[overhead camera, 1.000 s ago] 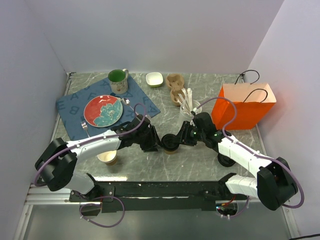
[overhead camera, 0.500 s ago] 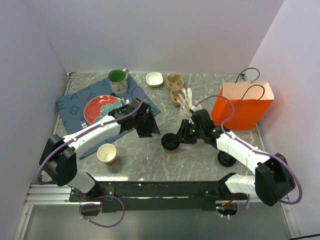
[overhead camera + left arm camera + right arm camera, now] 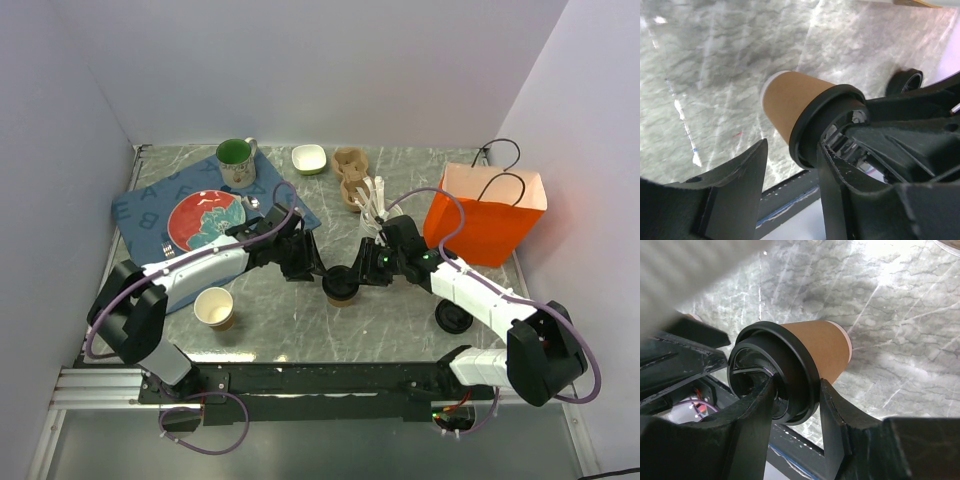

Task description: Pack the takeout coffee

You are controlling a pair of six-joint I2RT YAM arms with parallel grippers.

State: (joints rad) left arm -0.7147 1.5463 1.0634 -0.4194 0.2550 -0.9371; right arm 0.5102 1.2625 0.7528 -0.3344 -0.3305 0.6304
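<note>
The small brown paper cup with a round black plastic lid [image 3: 341,288] is seen upright near the centre of the grey marbled tabletop [image 3: 400,335]. Its lid is clamped by the right gripper [image 3: 356,279] from 2 o'clock. The left gripper [image 3: 312,270], jaws apart, is held just beside it at 10 o'clock. An orange paper bag [image 3: 487,215] stands at 2 o'clock.

Grey marble table [image 3: 300,335] lies open at lower centre, between the lidless tan paper cup [image 3: 214,308], lower left, and the loose round black plastic lid [image 3: 453,317], lower right. From the lidded brown paper coffee cup [image 3: 341,296] toward the orange paper bag [image 3: 490,225] at right, the white right arm [image 3: 470,292] and a clear cup of white cutlery [image 3: 372,214] crowd the way.
</note>
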